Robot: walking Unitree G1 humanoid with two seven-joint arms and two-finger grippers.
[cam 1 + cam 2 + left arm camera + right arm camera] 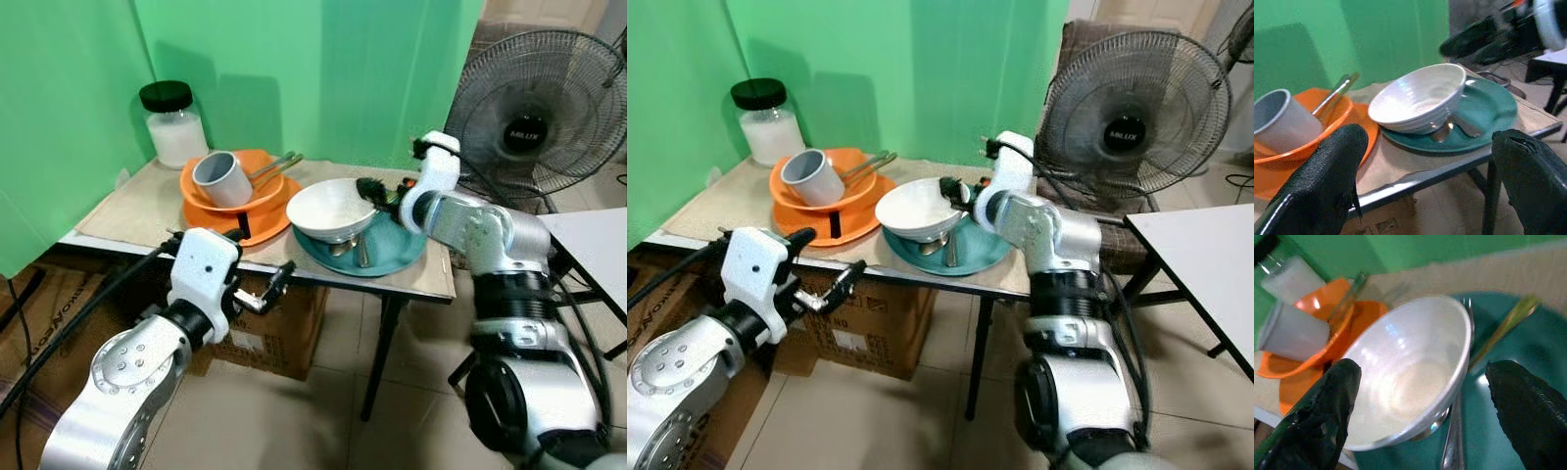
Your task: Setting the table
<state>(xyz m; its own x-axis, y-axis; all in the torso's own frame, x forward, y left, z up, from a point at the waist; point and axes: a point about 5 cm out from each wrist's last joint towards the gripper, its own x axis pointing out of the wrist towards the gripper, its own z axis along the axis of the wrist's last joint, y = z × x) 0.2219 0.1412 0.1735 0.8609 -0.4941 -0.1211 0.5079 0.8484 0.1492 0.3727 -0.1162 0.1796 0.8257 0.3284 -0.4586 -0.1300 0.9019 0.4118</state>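
Note:
A white bowl [331, 208] rests tilted on a teal plate [397, 253], with a metal spoon [362, 252] under it. My right gripper [378, 194] is open at the bowl's right rim, and in the right wrist view its fingers [1327, 406] stand wide on either side of the bowl [1410, 377]. Left of that, a grey cup [223, 178] lies on its side in an orange bowl [257, 199] on an orange plate, with metal utensils [276, 164] beside it. My left gripper [260, 258] is open, raised in front of the table's front edge, holding nothing.
A glass jar [173, 125] with a black lid stands at the back left of the tan mat. A big fan [539, 108] stands right of the table, with a white table [588, 235] nearer me. Cardboard boxes [284, 333] sit under the table. Green cloth hangs behind.

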